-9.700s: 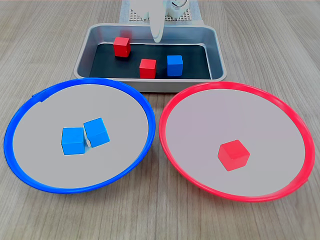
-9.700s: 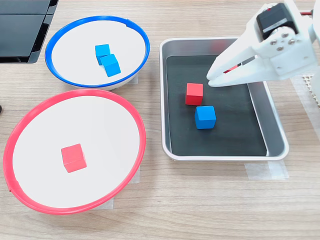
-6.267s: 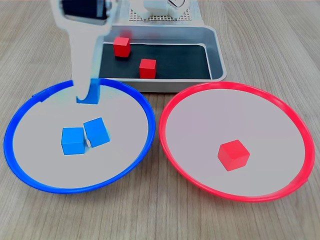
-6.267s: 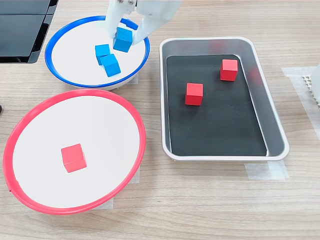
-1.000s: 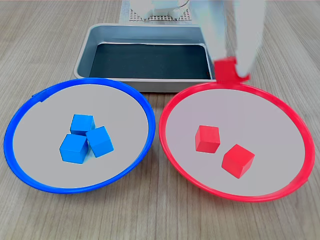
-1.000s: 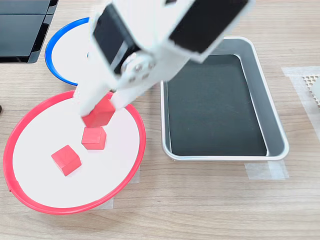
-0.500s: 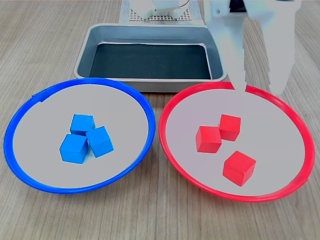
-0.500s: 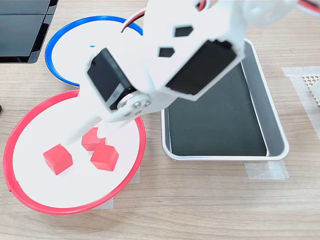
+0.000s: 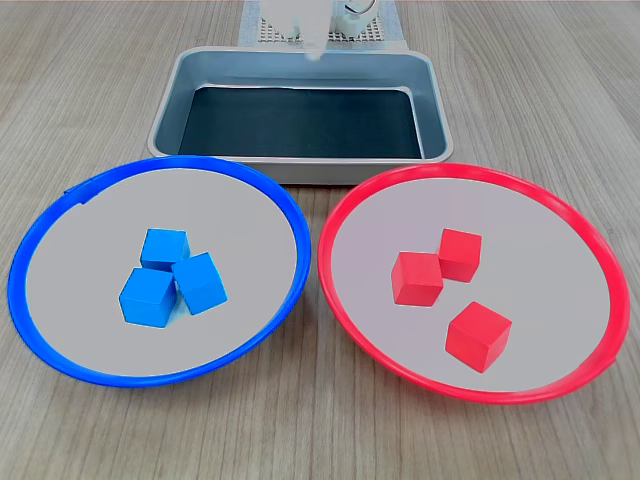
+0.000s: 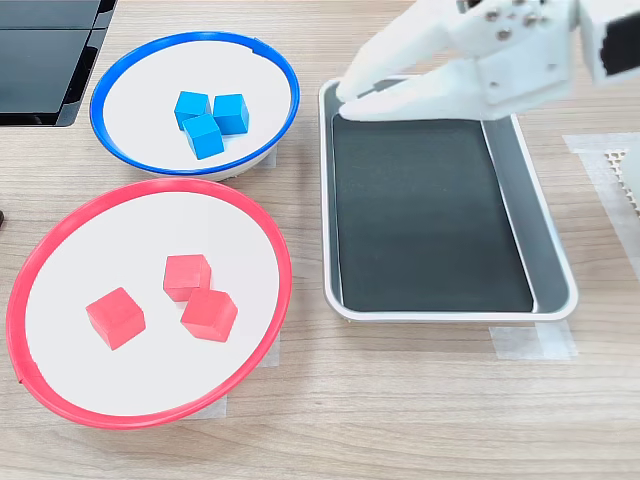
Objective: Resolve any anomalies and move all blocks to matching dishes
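Note:
Three blue blocks (image 9: 165, 248) (image 10: 205, 135) lie clustered in the blue-rimmed dish (image 9: 14, 275) (image 10: 95, 105). Three red blocks (image 9: 417, 278) (image 10: 188, 277) rest in the red-rimmed dish (image 9: 323, 265) (image 10: 10, 320), two touching and one apart. In the second exterior view my white gripper (image 10: 346, 102) hovers over the tray's corner nearest the blue dish, fingertips together and holding nothing. The first exterior view shows only its blurred tip (image 9: 310, 40) above the tray's far edge.
The grey metal tray (image 9: 165, 110) (image 10: 555, 250) with its dark bottom holds nothing. A black object (image 10: 40, 60) sits at the second exterior view's top left. The white perforated arm base (image 9: 335, 30) (image 10: 628, 165) stands behind the tray. Tape strips (image 10: 530, 340) lie beside the tray.
The arm has lifted away from the red dish and swung back over the tray. Its fingers have come together. The third red block stays in the red dish.

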